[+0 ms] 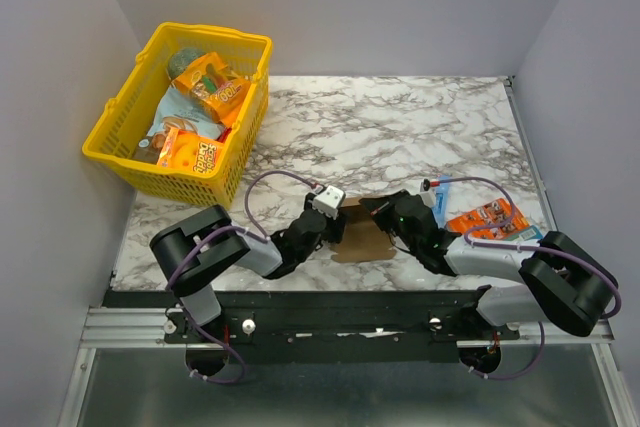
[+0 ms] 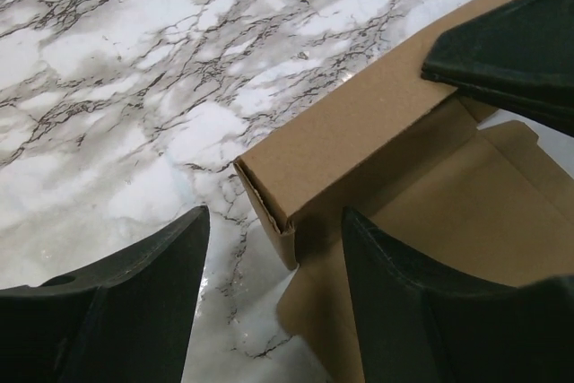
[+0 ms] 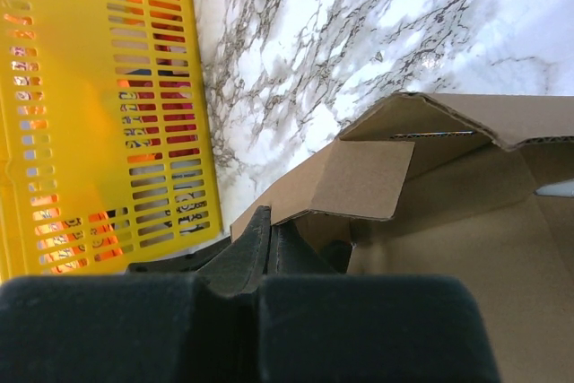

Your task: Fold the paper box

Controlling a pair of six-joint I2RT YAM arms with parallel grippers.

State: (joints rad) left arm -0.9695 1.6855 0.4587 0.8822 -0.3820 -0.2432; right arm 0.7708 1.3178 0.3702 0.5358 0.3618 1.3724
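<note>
Mid-fold: your L tool [image 2: 276, 221] stands open astride a raised corner of the paper box [image 2: 359, 123], gripping nothing; R tool [image 3: 269, 230], shut, braces the wall; next needs an L pinch there.

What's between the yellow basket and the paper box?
Bare marble tabletop between yellow basket and paper box in the right wrist view; top external view adds the left arm's purple cable looping over it.

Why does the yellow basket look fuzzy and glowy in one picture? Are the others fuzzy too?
Right wrist view: the yellow basket is out of focus and glowing at its left, the paper box sharper. Left wrist view: box corner crisp, the left fingers dark and soft-edged. Top view: even light, soft shadows.
</note>
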